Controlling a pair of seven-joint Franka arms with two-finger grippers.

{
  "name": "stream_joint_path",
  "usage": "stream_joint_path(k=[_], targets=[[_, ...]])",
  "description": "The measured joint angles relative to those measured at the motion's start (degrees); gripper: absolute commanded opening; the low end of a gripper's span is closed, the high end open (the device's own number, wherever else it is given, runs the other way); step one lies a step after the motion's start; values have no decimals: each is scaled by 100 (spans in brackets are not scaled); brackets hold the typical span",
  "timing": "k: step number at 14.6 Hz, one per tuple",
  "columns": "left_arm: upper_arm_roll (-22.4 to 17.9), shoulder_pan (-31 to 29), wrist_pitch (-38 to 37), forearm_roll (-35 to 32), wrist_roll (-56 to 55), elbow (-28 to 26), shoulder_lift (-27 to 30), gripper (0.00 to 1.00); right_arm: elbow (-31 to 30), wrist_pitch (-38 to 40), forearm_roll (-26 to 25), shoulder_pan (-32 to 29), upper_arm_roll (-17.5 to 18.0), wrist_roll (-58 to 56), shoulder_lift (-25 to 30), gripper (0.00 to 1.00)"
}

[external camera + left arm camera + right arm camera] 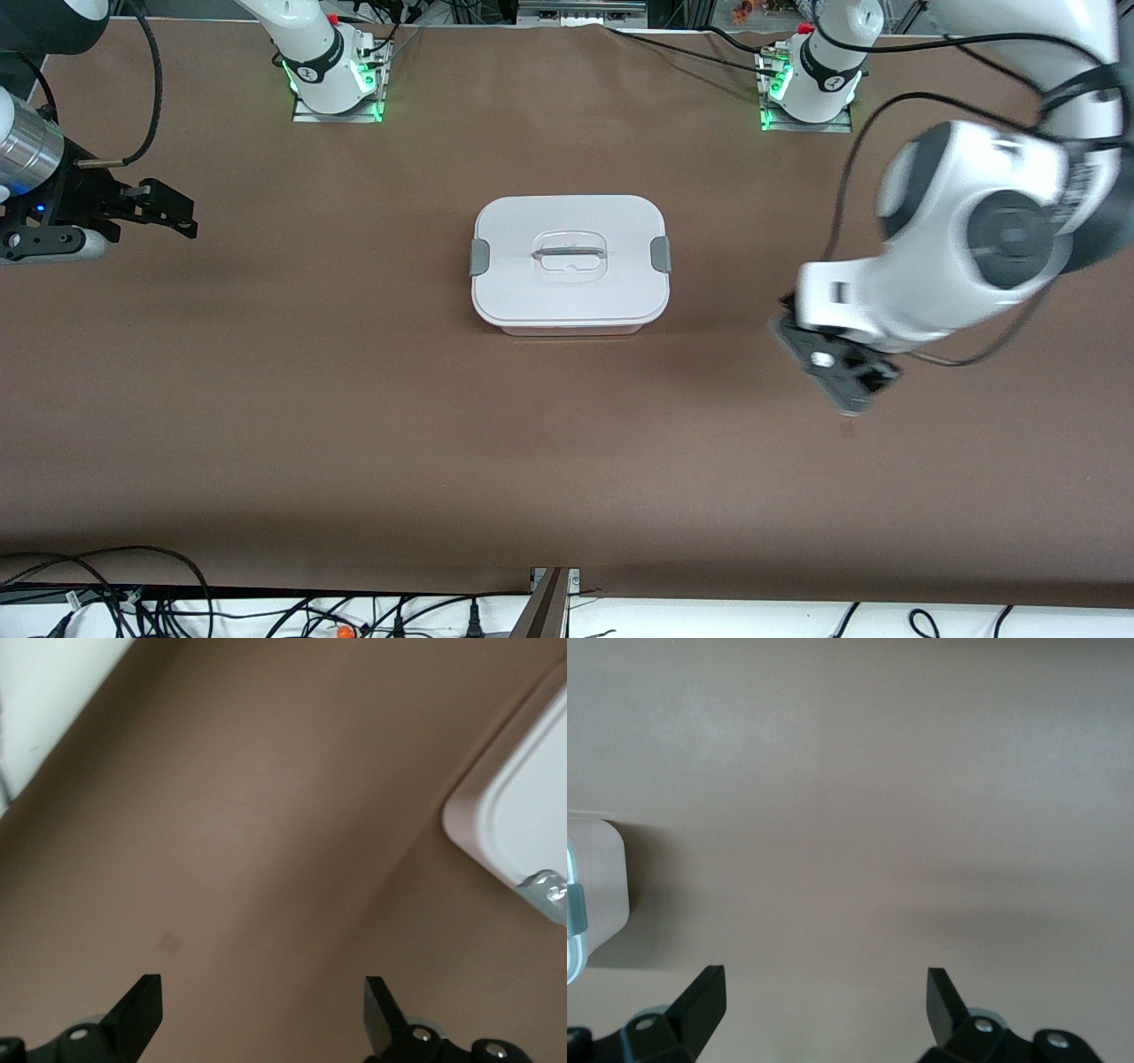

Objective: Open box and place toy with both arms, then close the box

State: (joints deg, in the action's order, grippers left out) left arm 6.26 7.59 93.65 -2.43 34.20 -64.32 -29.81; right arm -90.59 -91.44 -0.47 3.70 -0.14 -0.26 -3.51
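White-lidded, one closed box (pixel 570 264); left pincer (pixel 261 1010), right pincer (pixel 824 1005) both released

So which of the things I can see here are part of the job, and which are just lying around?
Part of the job:
- box, lid on, mid-table
- left gripper, open, over bare table toward the left arm's end
- right gripper, open, over the right arm's end

No toy is in view.

Just lying about:
- cables along the table edge nearest the front camera
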Motion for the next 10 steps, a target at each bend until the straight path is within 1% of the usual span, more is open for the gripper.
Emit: stream_joint_path(k=[2,5,8,10], targets=[[-234,-290,-3,0,8,-7,238,100,1,0,0,0,0,0,0,100],[-489,-360,-47,-226,-99,-137,745,100,1,2,1,0,0,0,0,100],[-535,-567,-140,-280,-894,-440,1275,100,0,4,2,-1,0,0,-1,100],[-544,-740,-305,-157,-1584,-647,1513,100,1,5,2,-1,0,0,-1,100]])
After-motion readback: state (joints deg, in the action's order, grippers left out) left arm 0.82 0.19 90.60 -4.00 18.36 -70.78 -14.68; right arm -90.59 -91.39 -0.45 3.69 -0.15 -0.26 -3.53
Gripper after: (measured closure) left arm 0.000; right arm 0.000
